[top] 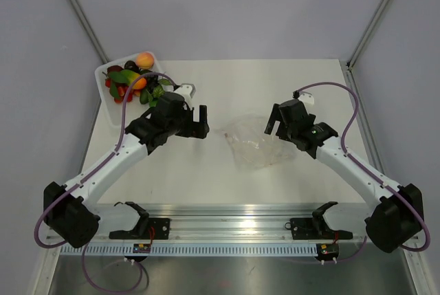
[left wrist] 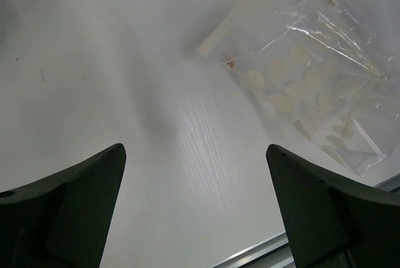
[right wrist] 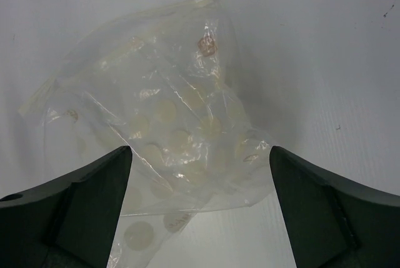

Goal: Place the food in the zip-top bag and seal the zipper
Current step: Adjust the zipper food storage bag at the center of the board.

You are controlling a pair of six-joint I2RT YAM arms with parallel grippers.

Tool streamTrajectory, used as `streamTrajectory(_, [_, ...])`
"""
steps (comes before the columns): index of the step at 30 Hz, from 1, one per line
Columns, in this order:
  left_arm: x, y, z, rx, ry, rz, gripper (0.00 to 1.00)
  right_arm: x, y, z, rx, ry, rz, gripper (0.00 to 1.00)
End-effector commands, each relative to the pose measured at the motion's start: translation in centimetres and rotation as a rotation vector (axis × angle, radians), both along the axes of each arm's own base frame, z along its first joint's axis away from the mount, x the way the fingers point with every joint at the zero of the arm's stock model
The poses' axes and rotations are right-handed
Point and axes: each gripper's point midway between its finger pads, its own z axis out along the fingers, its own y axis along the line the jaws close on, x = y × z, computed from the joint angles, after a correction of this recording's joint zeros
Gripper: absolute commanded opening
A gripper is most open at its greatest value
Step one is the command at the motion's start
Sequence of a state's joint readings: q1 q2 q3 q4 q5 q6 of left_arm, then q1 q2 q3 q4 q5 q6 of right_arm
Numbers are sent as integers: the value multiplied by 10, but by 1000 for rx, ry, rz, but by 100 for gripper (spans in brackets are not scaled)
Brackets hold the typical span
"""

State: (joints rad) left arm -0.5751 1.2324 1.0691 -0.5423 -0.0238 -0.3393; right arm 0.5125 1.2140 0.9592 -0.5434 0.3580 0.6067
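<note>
Left hand (top: 205, 122) and right hand (top: 271, 124) gape wide; zip-top bag (top: 256, 145) lies between, zipper (left wrist: 219, 35) facing left hand.

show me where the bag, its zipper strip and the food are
zip-top bag (top: 256, 142), top external view, middle of the crinkled plastic.
zipper (left wrist: 206, 47), left wrist view, pale end of the strip.
food (top: 144, 60), top external view, orange piece at the pile's far edge.
</note>
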Motion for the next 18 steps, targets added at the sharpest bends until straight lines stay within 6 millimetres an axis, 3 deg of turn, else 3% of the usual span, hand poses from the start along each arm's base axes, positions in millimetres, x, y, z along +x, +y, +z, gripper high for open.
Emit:
streamTrajectory(1, [11,5,16,-25,-92,54,99,3,-4,13,3,-62,-26,100])
streamTrajectory(6, [12,11,13,-15,-81,97,99,6,-5,13,-16,-52,-27,100])
streamTrajectory(11, [6,6,10,-33,-37,60,99,19,10,22,-19,-14,8,99])
streamTrajectory(17, [18,-45,1,-156,53,-88,99,14,31,18,66,4,86,99])
streamTrajectory(18, [25,-55,9,-180,41,-106,99,11,33,17,75,9,93,99])
